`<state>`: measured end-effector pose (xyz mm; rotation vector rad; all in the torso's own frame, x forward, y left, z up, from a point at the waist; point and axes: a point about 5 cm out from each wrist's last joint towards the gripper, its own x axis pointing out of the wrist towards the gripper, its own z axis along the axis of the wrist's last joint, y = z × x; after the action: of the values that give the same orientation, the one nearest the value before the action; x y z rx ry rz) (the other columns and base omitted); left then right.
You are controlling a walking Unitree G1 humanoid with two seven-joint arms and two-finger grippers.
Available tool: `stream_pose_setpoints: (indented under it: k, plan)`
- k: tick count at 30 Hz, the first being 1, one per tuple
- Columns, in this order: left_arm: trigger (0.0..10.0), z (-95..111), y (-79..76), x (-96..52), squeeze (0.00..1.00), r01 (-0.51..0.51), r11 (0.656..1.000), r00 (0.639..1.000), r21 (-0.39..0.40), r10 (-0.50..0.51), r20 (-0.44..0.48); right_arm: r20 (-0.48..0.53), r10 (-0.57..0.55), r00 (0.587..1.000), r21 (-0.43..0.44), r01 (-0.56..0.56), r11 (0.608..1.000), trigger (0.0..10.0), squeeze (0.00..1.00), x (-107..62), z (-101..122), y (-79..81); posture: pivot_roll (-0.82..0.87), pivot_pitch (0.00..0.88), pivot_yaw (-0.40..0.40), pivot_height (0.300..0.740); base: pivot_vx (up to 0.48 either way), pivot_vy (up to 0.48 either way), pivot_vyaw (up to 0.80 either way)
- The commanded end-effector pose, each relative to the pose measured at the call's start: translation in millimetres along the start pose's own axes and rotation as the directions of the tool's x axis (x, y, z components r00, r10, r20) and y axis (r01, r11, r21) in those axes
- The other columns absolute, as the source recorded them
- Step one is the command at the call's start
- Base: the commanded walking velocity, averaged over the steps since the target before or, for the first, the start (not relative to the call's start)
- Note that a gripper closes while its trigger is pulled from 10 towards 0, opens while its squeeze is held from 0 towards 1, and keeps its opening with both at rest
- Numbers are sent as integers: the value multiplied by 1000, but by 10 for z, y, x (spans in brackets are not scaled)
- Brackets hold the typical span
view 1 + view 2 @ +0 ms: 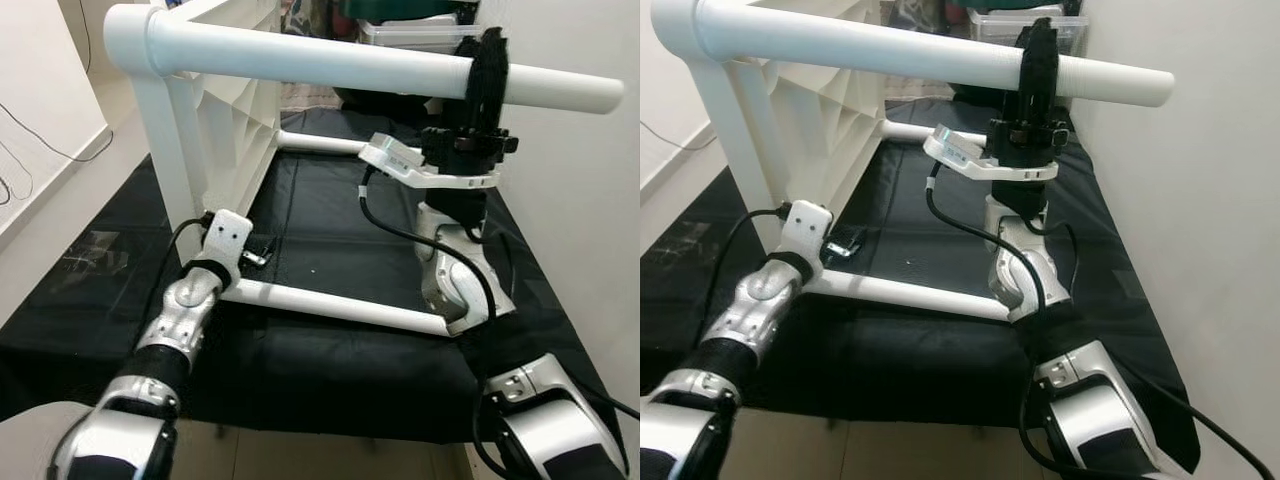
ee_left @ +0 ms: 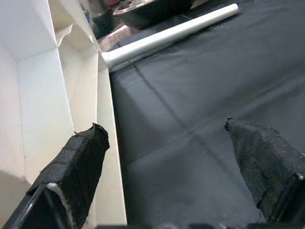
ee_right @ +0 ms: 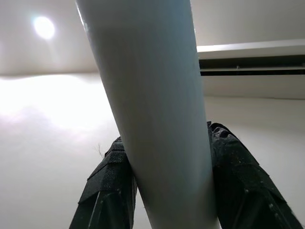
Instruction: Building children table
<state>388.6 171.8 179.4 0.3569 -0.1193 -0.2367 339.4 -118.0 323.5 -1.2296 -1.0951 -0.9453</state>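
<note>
White plastic makes up the children's table (image 1: pixel 225 110), which lies tipped on its side over a black cloth (image 1: pixel 330 230) spread across the middle of the frame. Three round legs are visible. The top leg (image 1: pixel 330 60) runs across the upper part of the frame, a near leg (image 1: pixel 340 307) lies along the cloth at lower centre, and a far leg (image 1: pixel 320 143) lies behind at centre. The ribbed underside of the tabletop faces right, toward the cloth.

At upper right, the right end effector (image 1: pixel 487 70) reaches up and is clenched around the top leg, one black finger on each side of the tube. At lower left, the left end effector (image 2: pixel 176 157) sits low beside the tabletop's edge with its two fingers (image 2: pixel 78 167) spread apart, grasping nothing.

A clear storage bin (image 1: pixel 410 32) stands behind the table at top centre. A white wall (image 1: pixel 570 180) closes in the right side, close to the right arm.
</note>
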Motion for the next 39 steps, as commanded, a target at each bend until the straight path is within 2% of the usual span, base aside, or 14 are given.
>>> stream_pose_setpoints:
  k: [1,5,7,16,22,25,28,30,32,34,35,37,38,39]
  plan:
    - [10000,10,585,-123,0,-182,982,982,57,184,-30,-125,-14,992,28,17,999,0,0,9,-180,-23,61,97,1,740,0,0,0]
    - [10000,136,775,-117,0,-193,966,980,171,199,-19,-144,0,990,37,5,999,0,0,24,-200,-1,65,94,3,740,0,0,0]
    - [10000,291,965,-112,0,-220,927,973,304,231,0,-168,10,986,47,-2,999,0,0,48,-220,15,69,95,3,740,0,0,0]
    - [10000,579,1303,-146,0,-253,838,962,483,272,32,-287,45,957,69,-26,997,0,0,141,-382,32,82,99,8,740,0,0,0]
    - [10000,732,1457,-170,0,-282,799,952,531,301,52,-385,77,920,89,-46,995,0,0,242,-527,45,88,99,12,740,0,0,0]
    - [10000,848,1568,-198,0,-286,761,949,582,310,61,-578,202,790,181,-118,976,0,0,125,-772,174,93,101,14,740,0,0,0]
    - [10000,877,1583,-200,0,-278,744,951,608,304,63,-623,237,746,208,-135,969,0,0,67,-830,212,93,101,14,740,0,0,0]
    - [10000,976,1628,-203,0,-259,694,955,672,290,68,-714,304,631,264,-159,951,0,0,-114,-972,286,101,105,15,740,0,0,0]
    - [10000,1009,1642,-203,0,-250,680,956,689,284,67,-736,319,597,278,-163,947,0,0,-170,-1011,305,101,105,15,740,0,0,0]
    - [10000,1167,1663,-183,0,-240,631,961,738,263,87,-826,383,413,352,-153,923,0,0,-426,-1110,367,108,107,19,740,0,0,0]
    - [10000,1167,1663,-183,0,-240,631,961,738,263,87,-826,383,413,352,-153,923,0,0,-426,-1110,367,108,107,19,740,0,0,0]
    - [10000,1269,1658,-163,0,-236,590,963,772,247,105,-859,429,281,407,-133,904,0,0,-601,-1133,409,111,107,23,740,0,0,0]
    - [10000,1269,1658,-163,0,-236,590,963,772,247,105,-859,429,281,407,-133,904,0,0,-601,-1133,409,111,107,23,740,0,0,0]
    - [10000,1313,1640,-145,0,-231,575,965,785,235,112,-865,460,201,444,-120,888,0,0,-716,-1134,443,112,107,23,740,0,0,0]
